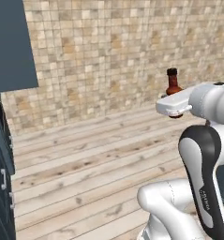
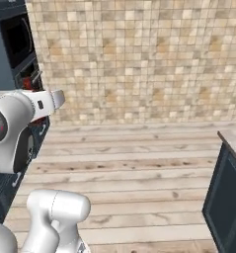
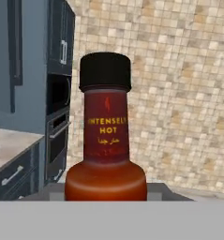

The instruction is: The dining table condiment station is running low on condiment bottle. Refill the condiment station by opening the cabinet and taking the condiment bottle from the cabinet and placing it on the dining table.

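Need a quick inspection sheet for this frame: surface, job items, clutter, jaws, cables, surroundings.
Surface: pale wood plank floor; stone counter corner at hand view's left.
Job's things: condiment bottle upright, black cap on, raised in the air at the hand.
Clutter: nothing seen.
Gripper: jaws shut on condiment bottle.
Cables: nothing seen.
Surroundings: beige tiled wall; dark blue cabinets; built-in oven.
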Available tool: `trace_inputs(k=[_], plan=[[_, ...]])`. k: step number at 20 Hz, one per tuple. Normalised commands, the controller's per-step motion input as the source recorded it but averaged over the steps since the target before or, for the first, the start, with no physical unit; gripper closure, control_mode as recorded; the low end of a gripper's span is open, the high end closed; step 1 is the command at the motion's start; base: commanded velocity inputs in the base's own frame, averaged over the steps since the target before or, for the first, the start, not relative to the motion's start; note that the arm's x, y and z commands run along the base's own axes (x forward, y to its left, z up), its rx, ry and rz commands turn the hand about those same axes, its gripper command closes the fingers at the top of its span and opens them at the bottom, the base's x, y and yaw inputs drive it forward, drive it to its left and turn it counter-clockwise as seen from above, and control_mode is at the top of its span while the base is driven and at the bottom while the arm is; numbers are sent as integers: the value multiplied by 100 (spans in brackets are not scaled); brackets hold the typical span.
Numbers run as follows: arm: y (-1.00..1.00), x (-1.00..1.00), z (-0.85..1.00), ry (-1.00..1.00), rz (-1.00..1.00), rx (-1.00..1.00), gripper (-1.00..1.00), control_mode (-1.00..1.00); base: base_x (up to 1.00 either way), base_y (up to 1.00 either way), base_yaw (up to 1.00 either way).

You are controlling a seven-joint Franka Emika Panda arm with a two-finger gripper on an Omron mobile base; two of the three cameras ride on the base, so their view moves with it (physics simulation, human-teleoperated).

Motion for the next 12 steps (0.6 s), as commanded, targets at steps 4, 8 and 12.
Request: trace_inputs(k=[4, 8, 12], plan=[[0, 0, 0, 0, 0, 0, 100, 100, -16, -11, -69], [0, 0, 0, 0, 0, 0, 100, 100, -3, -5, -68], [0, 0, 0, 0, 0, 0, 100, 100, 0, -10, -66]])
